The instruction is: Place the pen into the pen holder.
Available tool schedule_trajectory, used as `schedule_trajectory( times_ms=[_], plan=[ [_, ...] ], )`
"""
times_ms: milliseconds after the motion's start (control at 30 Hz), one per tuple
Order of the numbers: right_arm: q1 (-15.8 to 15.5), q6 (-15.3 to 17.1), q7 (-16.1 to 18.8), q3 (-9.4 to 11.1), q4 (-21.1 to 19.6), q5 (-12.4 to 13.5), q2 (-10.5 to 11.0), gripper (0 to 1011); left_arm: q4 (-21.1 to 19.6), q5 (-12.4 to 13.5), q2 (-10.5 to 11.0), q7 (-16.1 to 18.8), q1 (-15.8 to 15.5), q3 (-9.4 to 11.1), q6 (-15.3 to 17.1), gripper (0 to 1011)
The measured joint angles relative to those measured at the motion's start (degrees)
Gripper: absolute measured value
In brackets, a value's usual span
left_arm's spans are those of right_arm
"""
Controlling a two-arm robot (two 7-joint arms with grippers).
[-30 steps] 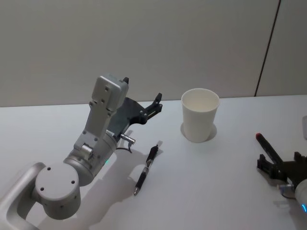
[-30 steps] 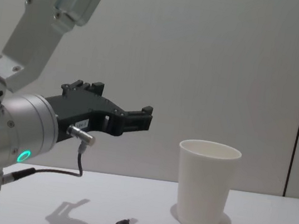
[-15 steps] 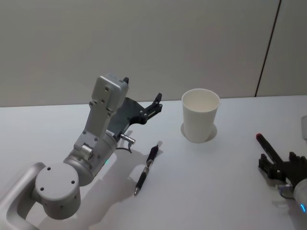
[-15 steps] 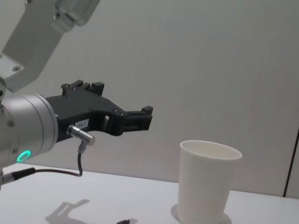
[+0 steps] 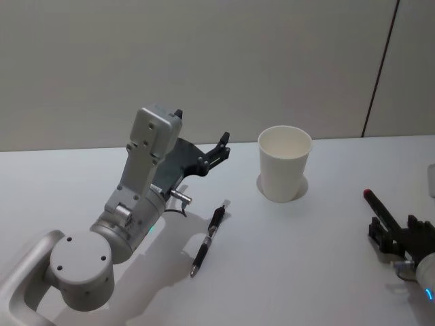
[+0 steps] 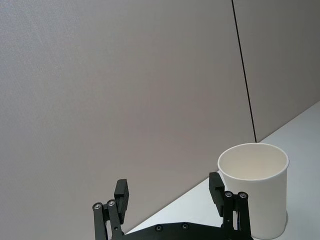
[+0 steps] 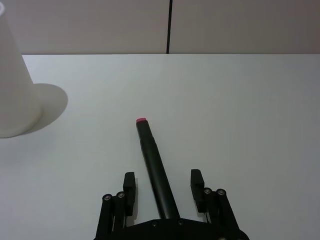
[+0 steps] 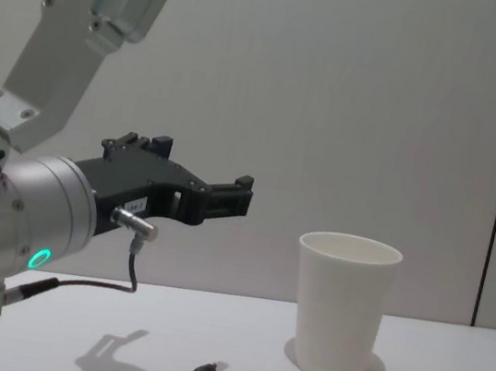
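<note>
The pen holder (image 5: 284, 163), a white paper cup, stands upright at the back of the table (image 5: 306, 272); it also shows as the cup (image 8: 342, 307) in the chest view. A black pen (image 5: 209, 239) lies flat at the table's middle. A second black pen with a red end (image 5: 376, 207) lies at the right. My right gripper (image 7: 163, 180) sits low over this pen (image 7: 152, 157), open, a finger on either side and not touching. My left gripper (image 5: 202, 129) hangs open and empty in the air, above and behind the middle pen and left of the cup (image 6: 255, 185).
The white table runs back to a plain grey wall with a dark vertical seam (image 5: 379, 68). The left arm's large silver joints (image 5: 81, 261) take up the near left. Open tabletop lies between the two pens and in front of the cup.
My right gripper has begun to close around the red-ended pen. The left arm, the cup and both pens stay where they were.
</note>
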Motion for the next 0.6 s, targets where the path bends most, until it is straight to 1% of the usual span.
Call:
schedule_trajectory(
  times_ms=[67, 133, 200, 233, 267, 300, 333, 433, 533, 600],
  plan=[
    [0.0, -0.2, 0.0, 0.1, 0.1, 0.1, -0.1, 684, 0.0, 0.0, 0.0, 0.0, 0.0, 0.0, 0.0, 1001],
    [0.1, -0.5, -0.1, 0.2, 0.2, 0.4, -0.3, 598, 0.0, 0.0, 0.0, 0.0, 0.0, 0.0, 0.0, 1001],
    [0.2, -0.6, -0.2, 0.2, 0.2, 0.5, -0.4, 555, 0.0, 0.0, 0.0, 0.0, 0.0, 0.0, 0.0, 1001],
    [0.2, -0.7, -0.2, 0.3, 0.2, 0.5, -0.4, 498, 0.0, 0.0, 0.0, 0.0, 0.0, 0.0, 0.0, 1001],
    [0.2, -0.8, -0.3, 0.3, 0.2, 0.6, -0.5, 498, 0.0, 0.0, 0.0, 0.0, 0.0, 0.0, 0.0, 1001],
    [0.2, -0.9, -0.3, 0.3, 0.2, 0.6, -0.5, 476, 0.0, 0.0, 0.0, 0.0, 0.0, 0.0, 0.0, 1001],
    [0.2, -1.0, -0.3, 0.3, 0.2, 0.6, -0.6, 414, 0.0, 0.0, 0.0, 0.0, 0.0, 0.0, 0.0, 1001],
    [0.3, -1.2, -0.3, 0.4, 0.2, 0.8, -0.7, 331, 0.0, 0.0, 0.0, 0.0, 0.0, 0.0, 0.0, 1001],
    [0.3, -1.4, -0.3, 0.4, 0.3, 0.9, -0.7, 216, 0.0, 0.0, 0.0, 0.0, 0.0, 0.0, 0.0, 1001],
    [0.4, -1.5, -0.3, 0.4, 0.3, 0.9, -0.8, 177, 0.0, 0.0, 0.0, 0.0, 0.0, 0.0, 0.0, 1001]
  ],
)
